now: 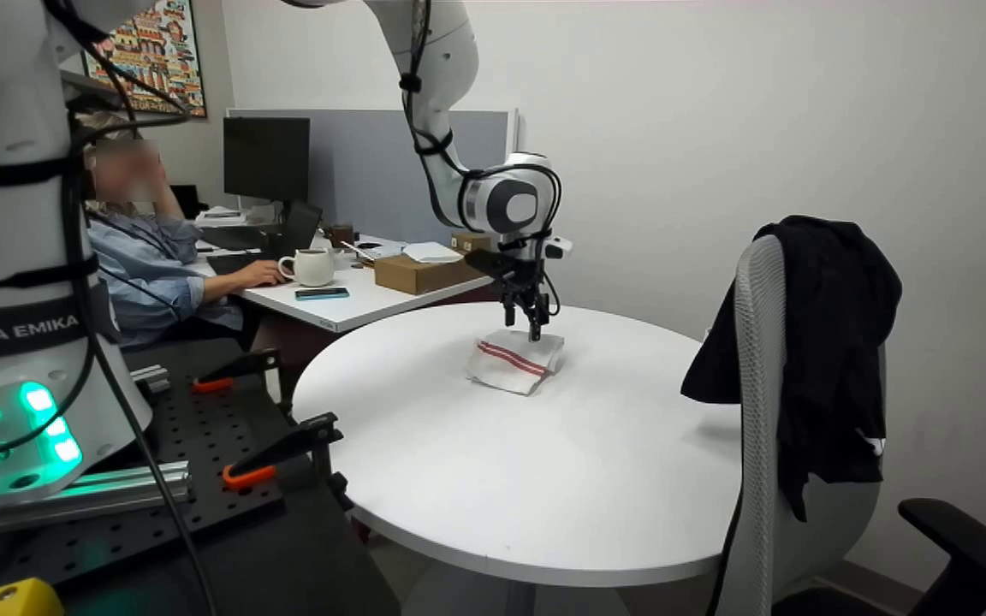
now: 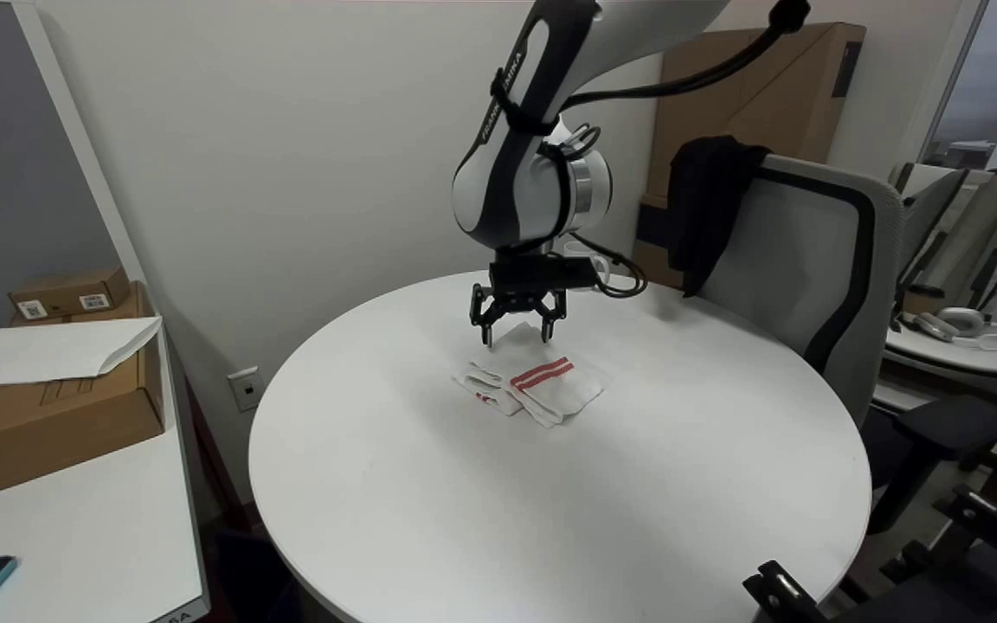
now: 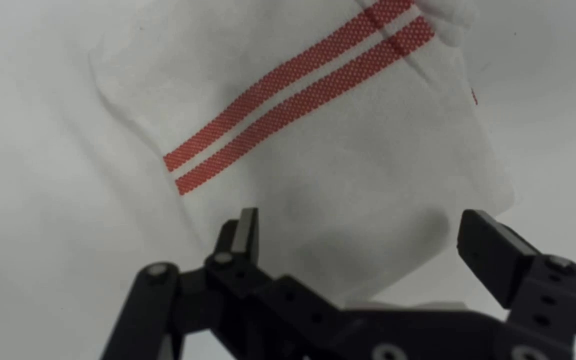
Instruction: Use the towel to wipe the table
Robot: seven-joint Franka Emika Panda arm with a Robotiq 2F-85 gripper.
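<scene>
The towel is white with red stripes and lies loosely folded on the round white table (image 1: 596,479) (image 2: 550,519). It shows in both exterior views (image 1: 506,366) (image 2: 561,400). In the wrist view the towel (image 3: 348,135) fills much of the picture, with two red stripes running diagonally. My gripper shows in both exterior views (image 1: 523,327) (image 2: 517,337), pointing down over the towel's far part. In the wrist view the gripper (image 3: 360,212) is open, fingers wide apart, with nothing held between them. The fingertips look slightly above the cloth; exact contact cannot be told.
A mesh chair (image 1: 758,342) (image 2: 801,234) with a black jacket (image 1: 835,342) stands at the table edge. A white mug (image 2: 583,253) stands on the desk. A desk holds cardboard boxes (image 1: 420,275) (image 2: 57,424). A person (image 1: 138,257) sits there.
</scene>
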